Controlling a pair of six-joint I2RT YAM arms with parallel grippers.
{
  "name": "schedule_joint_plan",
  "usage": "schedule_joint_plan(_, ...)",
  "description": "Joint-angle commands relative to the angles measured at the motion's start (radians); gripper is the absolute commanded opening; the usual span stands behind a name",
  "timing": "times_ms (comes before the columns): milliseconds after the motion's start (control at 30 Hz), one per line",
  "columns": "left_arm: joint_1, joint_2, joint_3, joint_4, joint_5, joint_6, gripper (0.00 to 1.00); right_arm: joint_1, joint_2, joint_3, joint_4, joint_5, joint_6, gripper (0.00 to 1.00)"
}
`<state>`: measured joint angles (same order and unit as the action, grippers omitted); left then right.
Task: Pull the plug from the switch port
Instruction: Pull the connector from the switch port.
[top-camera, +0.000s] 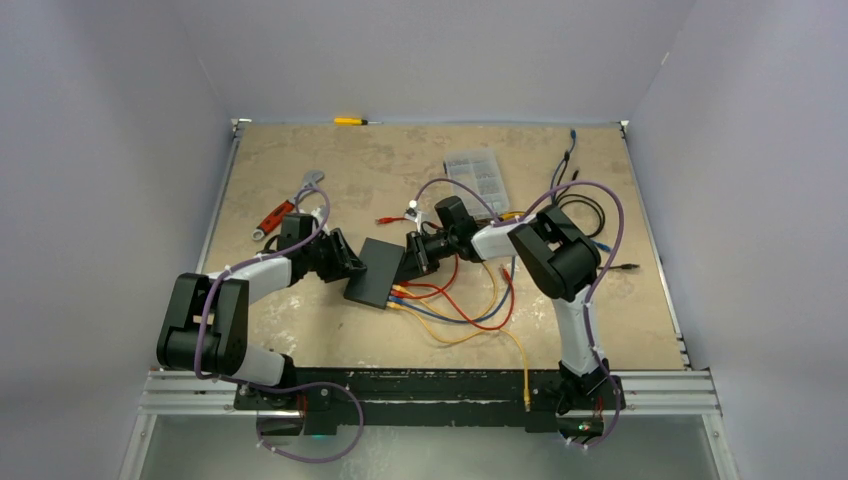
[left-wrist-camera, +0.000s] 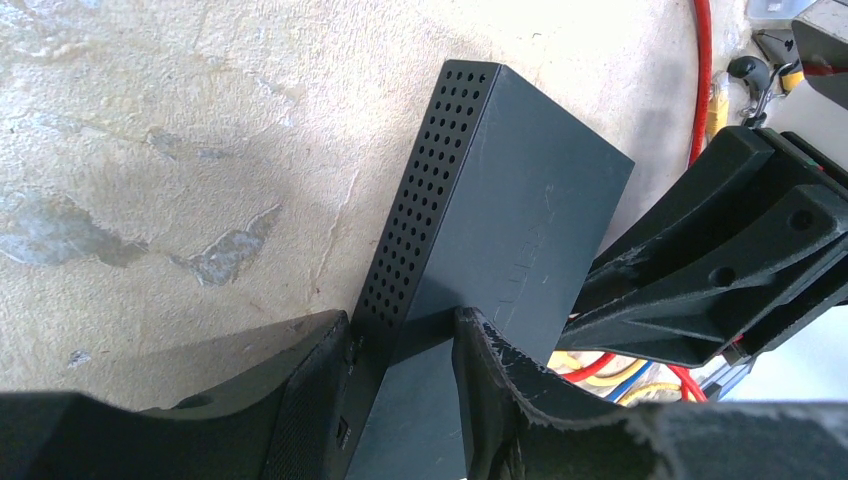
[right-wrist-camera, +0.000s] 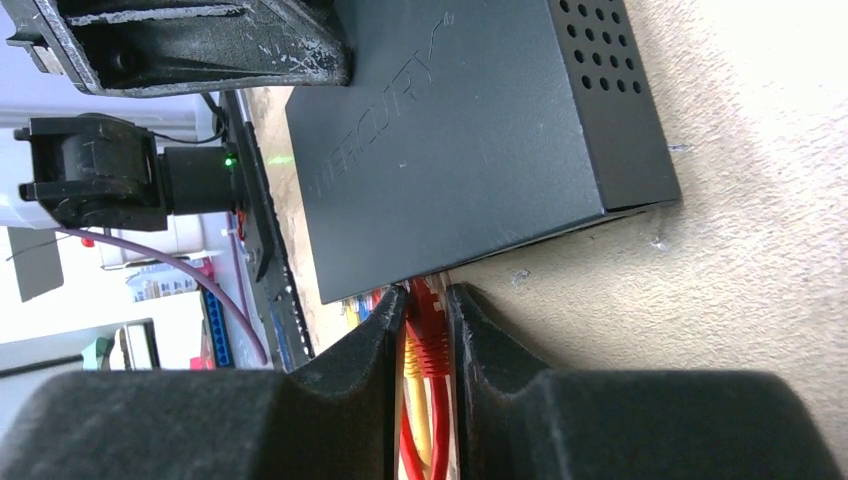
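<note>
Pale lilac walls close in a tan, blotchy desk (top-camera: 330, 170), worn grey in patches. Near its middle lies the switch (top-camera: 375, 272), set at an angle, with red, yellow and blue cables (top-camera: 455, 305) fanning out from its right edge. The left pincer (left-wrist-camera: 405, 385) is clamped on the switch's end, one finger against the perforated side and the other on the lid. The right pincer (right-wrist-camera: 428, 335) is squeezed tight on the red plug (right-wrist-camera: 428, 310), right at the port edge. The lid hides the ports, so whether the plug is seated cannot be told. From above, both pincers blur into the black box.
</note>
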<state>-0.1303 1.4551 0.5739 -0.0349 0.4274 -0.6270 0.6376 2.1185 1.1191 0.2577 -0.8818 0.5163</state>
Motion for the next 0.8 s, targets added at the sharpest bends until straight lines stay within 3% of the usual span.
schedule_joint_plan(0, -0.004, 0.037, -0.027, -0.045, -0.023, 0.014, 0.41, 0.015, 0.051, 0.014, -0.035, 0.064, -0.019, 0.19)
schedule_joint_plan(200, -0.003, 0.040, -0.028, -0.045, -0.036, 0.013, 0.38, 0.016, 0.054, 0.018, -0.048, 0.072, -0.027, 0.00)
schedule_joint_plan(767, 0.004, 0.091, -0.047, -0.049, -0.115, -0.007, 0.31, -0.039, -0.047, -0.064, -0.124, 0.086, -0.102, 0.00)
